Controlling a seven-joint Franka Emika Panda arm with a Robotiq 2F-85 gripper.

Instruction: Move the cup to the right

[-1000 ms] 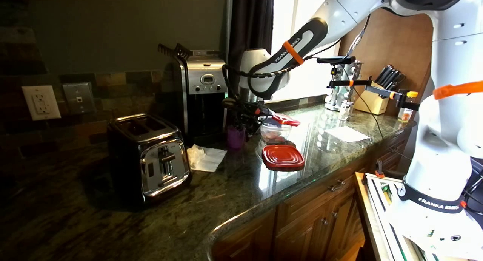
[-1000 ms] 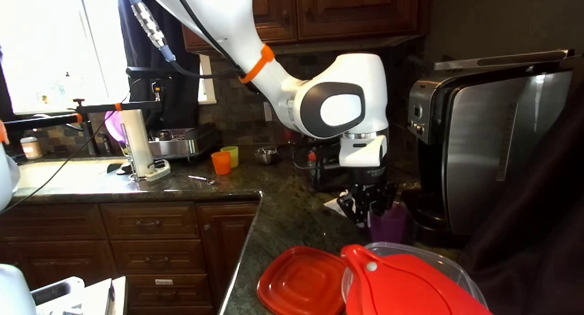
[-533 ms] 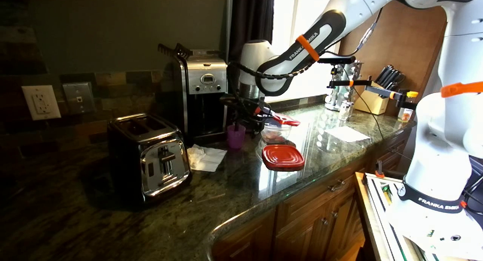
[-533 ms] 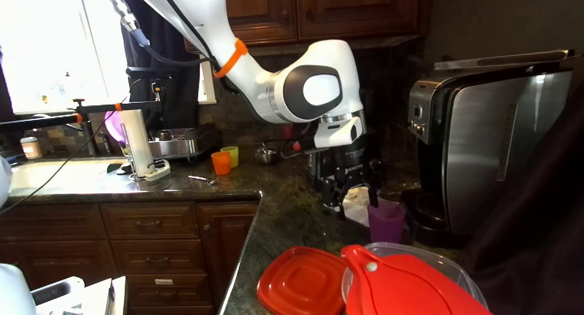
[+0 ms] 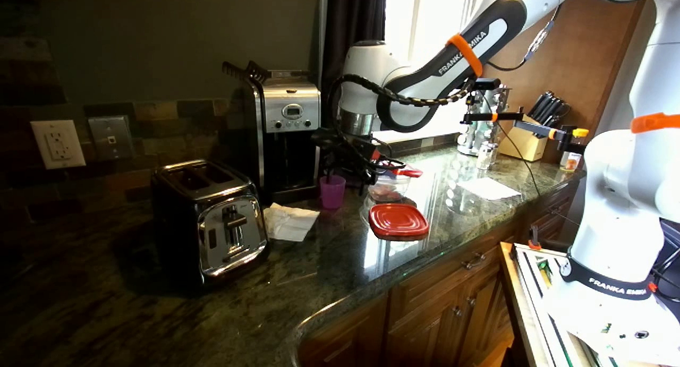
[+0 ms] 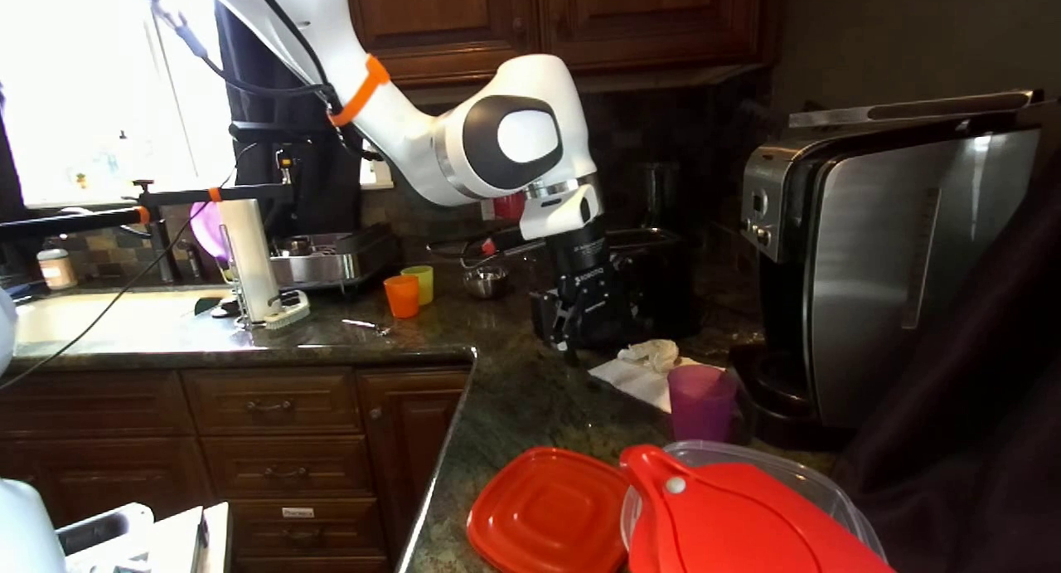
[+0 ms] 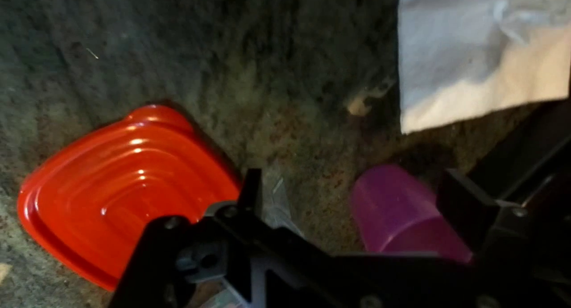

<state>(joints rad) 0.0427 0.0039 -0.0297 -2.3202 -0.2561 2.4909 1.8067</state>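
The small purple cup [image 5: 332, 193] stands upright on the counter, in front of the coffee maker. Its whole side shows in an exterior view, where the purple cup [image 6: 702, 405] has no finger on it. My gripper [image 6: 601, 337] hangs there above the counter, apart from the cup and up to its left. In the wrist view the gripper [image 7: 357, 196] is spread wide; the cup [image 7: 392, 205] lies below, nearer the right-hand finger, and black gripper parts cover some of its rim. Nothing is held.
A chrome toaster [image 5: 234, 234] and a white paper towel [image 5: 295, 223] lie on one side of the cup. Beside it rises the coffee maker [image 6: 912, 266]. A red lid [image 6: 551, 507] and a clear container [image 6: 837, 498] topped with red occupy the counter close by.
The jaws have opened wider and the gripper has lifted off the cup, one finger having been at its rim. The arm has drawn back from the coffee maker. The cup stays in place.
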